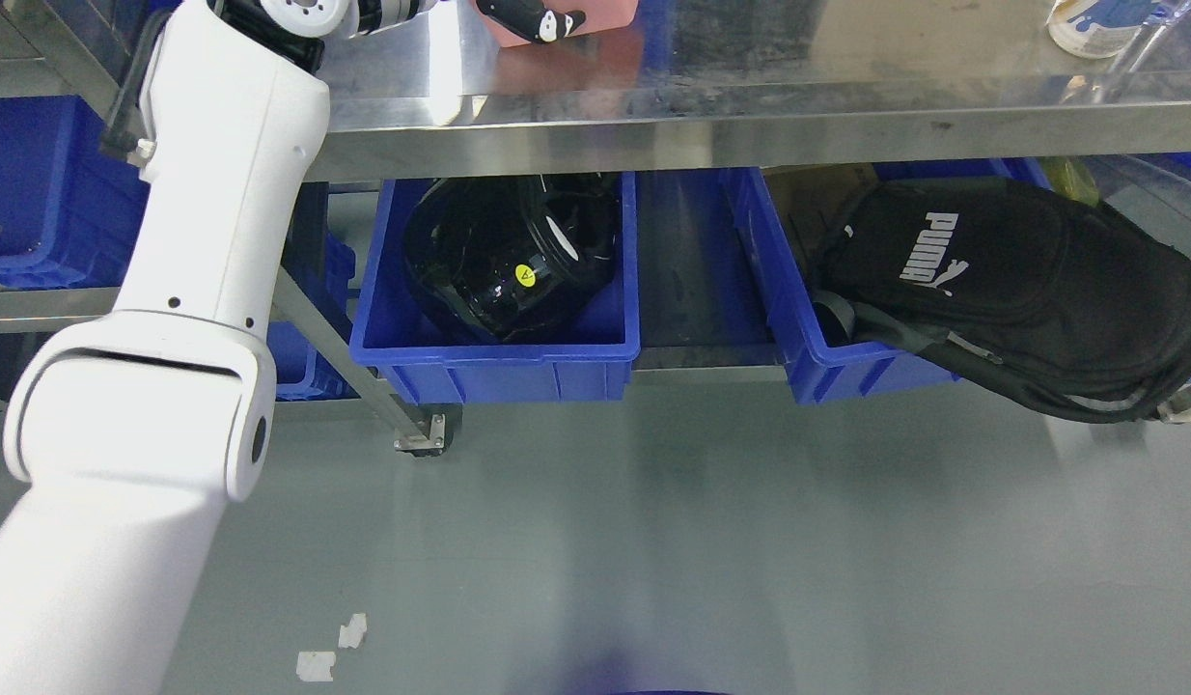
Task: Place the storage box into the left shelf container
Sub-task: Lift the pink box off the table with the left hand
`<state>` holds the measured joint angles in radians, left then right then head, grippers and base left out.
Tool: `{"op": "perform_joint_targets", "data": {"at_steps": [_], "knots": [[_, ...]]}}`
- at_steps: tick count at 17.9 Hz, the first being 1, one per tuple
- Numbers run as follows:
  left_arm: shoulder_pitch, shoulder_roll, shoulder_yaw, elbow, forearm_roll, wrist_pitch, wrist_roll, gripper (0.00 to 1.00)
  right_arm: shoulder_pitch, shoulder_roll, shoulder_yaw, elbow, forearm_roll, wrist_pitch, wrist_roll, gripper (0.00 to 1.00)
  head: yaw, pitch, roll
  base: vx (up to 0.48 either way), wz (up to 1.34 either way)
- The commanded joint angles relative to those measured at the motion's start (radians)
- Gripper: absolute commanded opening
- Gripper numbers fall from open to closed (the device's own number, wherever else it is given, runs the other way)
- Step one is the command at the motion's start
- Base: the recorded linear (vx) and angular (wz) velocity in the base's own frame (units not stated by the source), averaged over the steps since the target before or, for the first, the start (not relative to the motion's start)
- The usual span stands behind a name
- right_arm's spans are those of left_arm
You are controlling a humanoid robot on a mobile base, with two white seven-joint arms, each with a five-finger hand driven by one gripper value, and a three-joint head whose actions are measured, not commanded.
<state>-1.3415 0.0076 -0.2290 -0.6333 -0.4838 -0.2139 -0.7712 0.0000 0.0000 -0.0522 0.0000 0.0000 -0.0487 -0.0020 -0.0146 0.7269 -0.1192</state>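
Pink storage box on steel table, orientation cropped, left robot hand touching

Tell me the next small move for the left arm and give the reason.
Probably lift the pink box slightly off the steel tabletop, then carry it left. The left hand is at the top edge, its dark fingers apparently on the box, though the grasp is mostly cut off. Blue bins show at left below the table; the target itself isn't clearly visible.

Steel table over a grey floor.
On top, a pink box; lower shelf carries two blue bins.
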Motion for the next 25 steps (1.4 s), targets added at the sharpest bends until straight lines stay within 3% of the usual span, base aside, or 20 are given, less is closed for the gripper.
{"op": "perform_joint_targets", "data": {"at_steps": [1, 5, 10, 14, 16, 19, 22, 25], "knots": [[0.025, 0.01, 0.2, 0.009, 0.23, 0.007, 0.0, 0.01, -0.005, -0.017, 0.0, -0.017, -0.021, 0.0, 0.0, 1.0, 0.0, 0.0, 0.0, 0.0, 0.0], [0.059, 0.01, 0.209, -0.038, 0.448, 0.027, 0.001, 0.0, -0.005, -0.017, 0.0, -0.017, -0.021, 0.0, -0.001, 1.0, 0.0, 0.0, 0.0, 0.0, 0.0], [0.182, 0.01, 0.215, -0.287, 0.689, 0.079, 0.02, 0.0, -0.005, -0.017, 0.0, -0.017, -0.021, -0.002, -0.001, 1.0, 0.0, 0.0, 0.0, 0.0, 0.0], [0.347, 0.01, 0.195, -0.575, 0.755, 0.024, 0.2, 0.01, -0.005, -0.017, 0.0, -0.017, -0.021, -0.002, -0.001, 1.0, 0.0, 0.0, 0.0, 0.0, 0.0], [0.451, 0.01, 0.159, -0.73, 0.757, 0.024, 0.335, 0.01, -0.005, -0.017, 0.0, -0.017, -0.021, 0.0, 0.0, 1.0, 0.0, 0.0, 0.0, 0.0, 0.0], [0.6, 0.01, 0.082, -0.934, 0.757, 0.025, 0.433, 0.01, -0.005, -0.017, 0.0, -0.017, -0.021, 0.0, 0.0, 1.0, 0.0, 0.0, 0.0, 0.0, 0.0], [0.709, 0.01, 0.011, -1.046, 0.757, 0.004, 0.506, 0.02, -0.005, -0.017, 0.0, -0.017, -0.021, 0.0, -0.001, 1.0, 0.0, 0.0, 0.0, 0.003, 0.01], [0.784, 0.01, -0.025, -1.046, 0.757, -0.139, 0.523, 0.01, -0.005, -0.017, 0.0, -0.017, -0.021, 0.0, 0.0, 1.0, 0.0, 0.0, 0.0, 0.001, 0.14]]}}
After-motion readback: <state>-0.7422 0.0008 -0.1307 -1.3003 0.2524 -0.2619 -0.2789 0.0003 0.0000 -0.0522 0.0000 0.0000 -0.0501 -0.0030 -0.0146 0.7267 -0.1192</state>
